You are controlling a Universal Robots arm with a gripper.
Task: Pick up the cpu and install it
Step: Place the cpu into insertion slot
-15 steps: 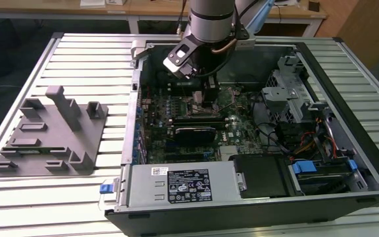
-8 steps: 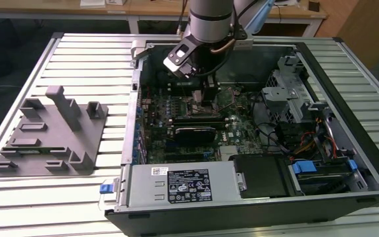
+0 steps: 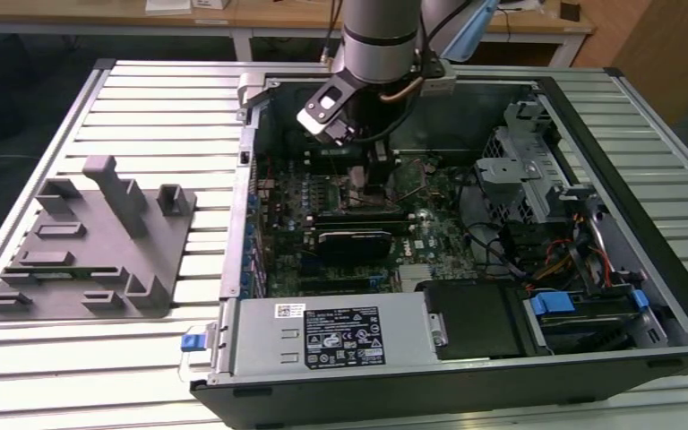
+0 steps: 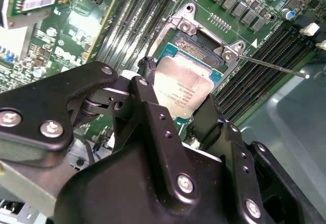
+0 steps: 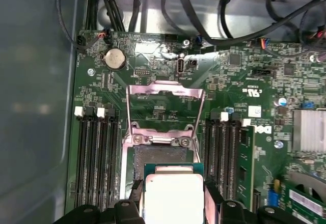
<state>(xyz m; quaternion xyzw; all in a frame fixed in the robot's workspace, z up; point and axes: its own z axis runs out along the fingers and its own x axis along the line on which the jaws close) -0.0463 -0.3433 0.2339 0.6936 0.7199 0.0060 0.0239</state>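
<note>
Silver-topped and square, the cpu (image 4: 187, 81) sits clamped between the two black fingers (image 4: 147, 99) of the gripper (image 4: 177, 94), one finger on each of two opposite edges. In both wrist views the chip is directly at the socket (image 5: 163, 155) on the green motherboard (image 5: 244, 71) and covers the part of it nearer the gripper, while a strip of dark contacts shows beyond the chip's far edge. Whether the cpu rests in the socket or is just above it cannot be told.

The socket's metal frame (image 5: 165, 89) is swung open and lies back away from the contacts. A thin metal lever (image 4: 275, 66) juts out from one corner of the socket. Rows of long black memory slots (image 5: 94, 158) run along both sides of the socket, and a round coin cell (image 5: 114, 58) is on the board beyond the open frame.

In the exterior view the arm (image 3: 380, 36) reaches down from above into an open computer case (image 3: 440, 390) lying on a slatted metal table (image 3: 141, 90). A grey moulded fixture (image 3: 93, 251) lies on the table towards the exterior view's left, well apart from the case.
</note>
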